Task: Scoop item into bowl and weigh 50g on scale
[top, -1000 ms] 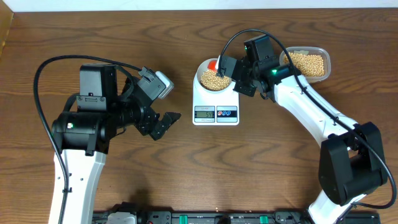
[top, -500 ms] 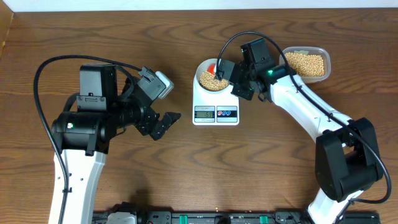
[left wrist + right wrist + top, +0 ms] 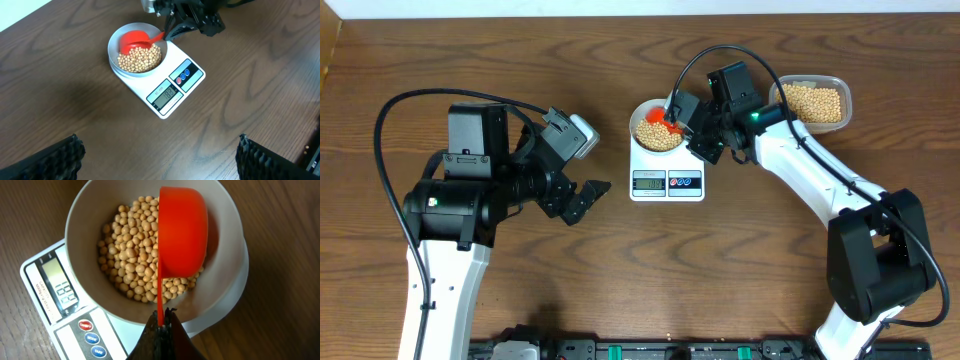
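Observation:
The pale bowl [image 3: 638,118] stands on the white scale [image 3: 642,162] and holds a heap of tan beans [image 3: 658,133]. My right gripper [image 3: 680,114] is shut on the thin handle of a red scoop [image 3: 657,116]. The scoop [image 3: 182,230] is turned on its side over the beans [image 3: 127,255], inside the bowl's rim [image 3: 75,225]. Its fingers [image 3: 162,322] pinch the handle just outside that rim. My left gripper [image 3: 588,198] hangs open over bare wood to the left of the scale. From the left wrist I see the bowl [image 3: 114,40], scoop [image 3: 134,39] and scale [image 3: 172,92] ahead of that gripper [image 3: 159,139].
A clear plastic tub [image 3: 812,101] with more beans sits at the back right, behind my right arm. The scale's display [image 3: 649,181] and buttons [image 3: 685,181] face the table's front edge.
My right gripper has shifted slightly left and rolled. The red scoop now sits further over the bowl's middle and shows more of itself. My left arm has not moved.

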Motion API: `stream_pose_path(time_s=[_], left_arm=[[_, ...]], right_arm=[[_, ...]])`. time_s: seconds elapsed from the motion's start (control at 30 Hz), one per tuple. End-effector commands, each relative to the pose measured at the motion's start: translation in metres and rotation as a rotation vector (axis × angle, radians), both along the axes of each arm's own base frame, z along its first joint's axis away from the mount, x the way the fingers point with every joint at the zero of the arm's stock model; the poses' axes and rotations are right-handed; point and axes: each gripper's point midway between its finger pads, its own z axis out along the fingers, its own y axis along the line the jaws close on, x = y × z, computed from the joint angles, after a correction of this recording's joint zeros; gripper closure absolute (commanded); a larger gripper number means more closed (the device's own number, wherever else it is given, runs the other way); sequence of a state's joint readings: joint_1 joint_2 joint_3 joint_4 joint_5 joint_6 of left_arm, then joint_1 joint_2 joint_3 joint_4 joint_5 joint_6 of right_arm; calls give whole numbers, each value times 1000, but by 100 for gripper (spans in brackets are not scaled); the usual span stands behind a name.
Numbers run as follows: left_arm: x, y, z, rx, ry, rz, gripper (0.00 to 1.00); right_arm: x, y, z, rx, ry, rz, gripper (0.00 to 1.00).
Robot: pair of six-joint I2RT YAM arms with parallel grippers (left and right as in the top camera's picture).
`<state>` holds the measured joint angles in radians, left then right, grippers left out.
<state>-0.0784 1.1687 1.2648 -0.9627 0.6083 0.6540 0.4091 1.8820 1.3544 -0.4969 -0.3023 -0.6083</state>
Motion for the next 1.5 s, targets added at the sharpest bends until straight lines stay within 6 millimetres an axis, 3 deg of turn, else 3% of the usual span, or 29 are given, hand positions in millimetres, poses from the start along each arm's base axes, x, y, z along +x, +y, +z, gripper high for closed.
stream_pose_path(time_s=[0.0, 0.73, 1.2, 1.47], left_arm=[[1, -1, 13, -21, -29, -3, 1], [1, -1, 13, -21, -29, -3, 1], [1, -1, 13, -21, -29, -3, 1], [1, -1, 13, -21, -29, -3, 1]], right_arm=[[2, -4, 1, 49, 52, -81, 99], [-12, -1, 41, 500, 378, -149, 99], [-2, -27, 56, 593, 394, -181, 99], [11, -65, 73, 676, 374, -230, 99]])
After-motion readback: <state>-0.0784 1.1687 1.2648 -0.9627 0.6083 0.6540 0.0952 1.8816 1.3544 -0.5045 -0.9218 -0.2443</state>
